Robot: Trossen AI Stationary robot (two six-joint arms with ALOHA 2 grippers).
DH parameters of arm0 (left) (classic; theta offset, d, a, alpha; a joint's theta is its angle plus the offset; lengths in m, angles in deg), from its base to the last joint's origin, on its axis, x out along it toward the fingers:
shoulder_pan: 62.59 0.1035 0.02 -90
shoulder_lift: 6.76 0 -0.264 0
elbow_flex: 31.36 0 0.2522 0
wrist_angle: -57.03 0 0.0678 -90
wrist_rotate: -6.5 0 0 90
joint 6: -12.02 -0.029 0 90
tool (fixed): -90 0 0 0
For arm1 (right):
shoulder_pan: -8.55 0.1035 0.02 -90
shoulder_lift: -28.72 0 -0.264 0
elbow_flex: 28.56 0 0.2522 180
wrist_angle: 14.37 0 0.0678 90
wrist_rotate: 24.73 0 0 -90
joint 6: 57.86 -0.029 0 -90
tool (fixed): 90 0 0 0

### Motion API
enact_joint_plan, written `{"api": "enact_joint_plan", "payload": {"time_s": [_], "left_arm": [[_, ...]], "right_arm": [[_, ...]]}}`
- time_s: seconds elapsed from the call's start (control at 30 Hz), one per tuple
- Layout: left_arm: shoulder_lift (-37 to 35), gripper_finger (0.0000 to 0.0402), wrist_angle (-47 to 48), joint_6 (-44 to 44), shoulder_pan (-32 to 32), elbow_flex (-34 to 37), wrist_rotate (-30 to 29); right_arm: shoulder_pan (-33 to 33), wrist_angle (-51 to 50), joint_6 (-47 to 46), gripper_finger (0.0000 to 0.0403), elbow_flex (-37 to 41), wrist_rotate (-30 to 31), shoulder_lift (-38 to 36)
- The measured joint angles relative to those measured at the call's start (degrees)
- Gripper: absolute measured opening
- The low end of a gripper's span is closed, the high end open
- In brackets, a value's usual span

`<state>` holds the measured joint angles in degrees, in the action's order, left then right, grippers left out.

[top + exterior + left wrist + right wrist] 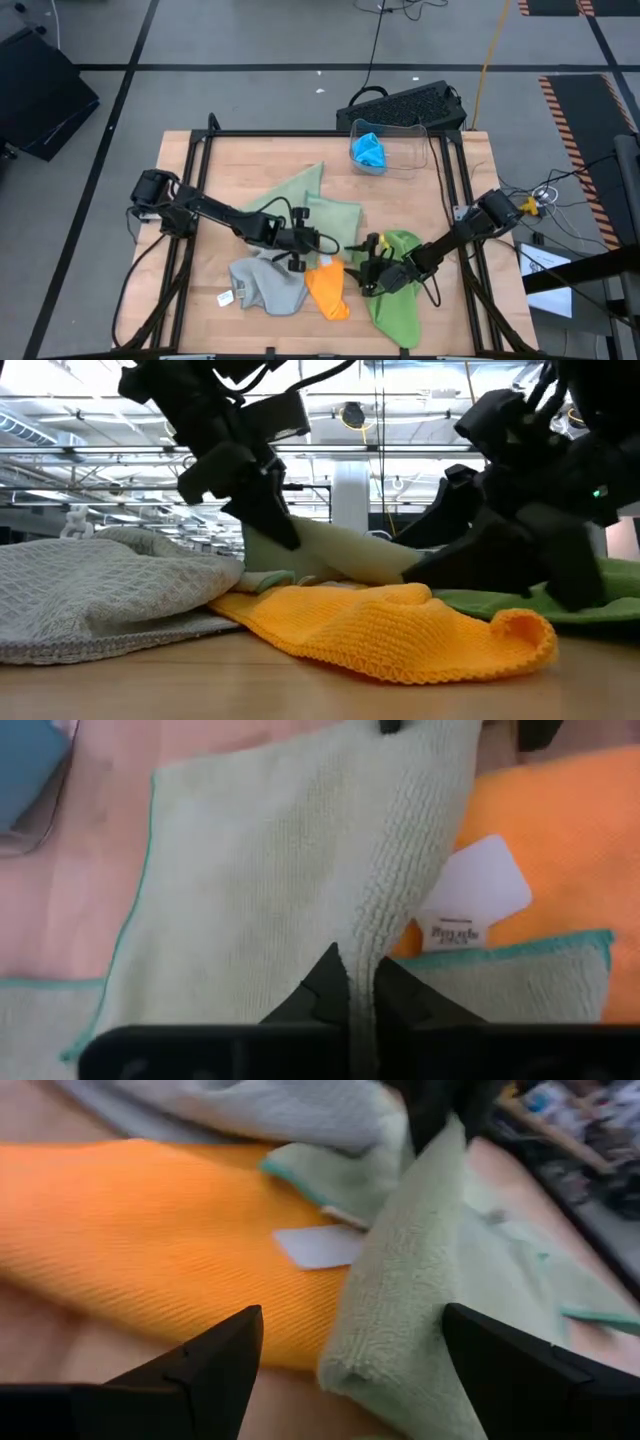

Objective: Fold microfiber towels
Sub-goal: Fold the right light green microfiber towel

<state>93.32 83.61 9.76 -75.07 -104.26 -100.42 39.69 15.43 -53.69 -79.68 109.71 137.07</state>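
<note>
Two arms met near the middle of the table (200, 300) in the high view, above a heap of cloths. The left gripper (312, 243) sat at the near edge of the sage green towel (318, 205), which spread toward the table's far side. The right gripper (366, 262) hovered just beside it, over the lime green towel (395, 300). An orange towel (328, 288) lay between the grippers, with a grey towel (268, 283) and its white tag (226, 297) to the left. A blue towel (369, 151) sat in a clear bin (415, 150) at the far edge, with a black case (405, 104) on the floor behind.

In the low view, the left gripper (262, 500) pinched a raised fold of the sage green towel (340, 555); the orange towel (390, 625) bulged in front, the grey towel (90, 595) lay at the left, and the right arm blocked much of the lime green towel (600, 595).

In the left wrist view, the left fingers (325, 992) were clenched on a ridge of the sage green towel (250, 890). A white label (472, 892) rested on the orange towel (560, 840); its print was too small to read.

In the right wrist view, the right fingers (200, 1370) stood wide apart, holding nothing, with the sage green fold (410, 1280) between them and the orange towel (140, 1220) beside it.
</note>
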Motion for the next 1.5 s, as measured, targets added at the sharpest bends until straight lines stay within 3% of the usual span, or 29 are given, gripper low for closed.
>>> {"api": "enact_joint_plan", "payload": {"time_s": [0.2, 0.33, 0.43, 0.67, 0.73, 0.8, 0.97, 1.03, 1.17, 1.23, 1.3, 1.5], "left_arm": [[-2.0, 0.0009, 0.8, 0.5, 1.9, 0.0, 5.1], [-1.9, 0.0015, 0.7, 0.7, 2.9, 0.0, 6.8], [-1.9, 0.0023, 0.6, 1.3, 3.5, 0.0, 7.9], [-1.9, 0.0007, 0.7, 1.1, 3.5, 0.0, 8.0], [-1.9, 0.0014, 0.7, 1.3, 3.4, 0.0, 7.9], [-1.9, 0.0042, 0.8, 1.3, 2.8, 0.0, 6.3], [-1.9, 0.0157, 1.0, 1.0, -0.2, 0.0, -2.0], [-1.9, 0.0198, 1.9, 1.1, -1.3, 0.0, -2.7], [-1.9, 0.0239, 3.4, 2.8, -3.0, 0.0, -3.0], [-1.9, 0.0229, 4.1, 3.4, -3.8, 0.0, -3.8], [-1.9, 0.0194, 4.3, 3.0, -4.4, 0.0, -5.0], [-2.7, 0.0023, 4.0, -0.4, -4.3, 0.0, -1.9]], "right_arm": [[-0.4, 3.4, 2.0, 0.0281, -0.6, 5.2, 3.0], [-1.3, 8.0, 4.1, 0.0248, -0.6, 5.2, 4.2], [-2.1, 9.2, 3.8, 0.0198, -0.8, 5.1, 4.1], [-2.8, 8.4, 2.0, 0.0037, -0.8, 4.8, 3.9], [-2.8, 8.3, 1.2, 0.0013, -0.7, 4.9, 3.6], [-3.0, 8.2, -0.1, 0.0015, -0.7, 4.8, 2.8], [-3.9, 7.9, -2.7, 0.0024, -0.7, 3.8, 0.2], [-4.2, 6.9, -3.3, 0.0016, -0.7, 3.3, -1.1], [-4.5, 3.7, -4.3, 0.0008, -0.7, 1.1, -3.4], [-4.8, 2.7, -5.6, 0.0010, -0.7, -0.7, -4.3], [-5.0, 1.5, -6.9, 0.0014, -0.7, -2.7, -5.3], [-5.7, -0.5, -11.4, 0.0016, -0.6, -9.6, -7.8]]}}
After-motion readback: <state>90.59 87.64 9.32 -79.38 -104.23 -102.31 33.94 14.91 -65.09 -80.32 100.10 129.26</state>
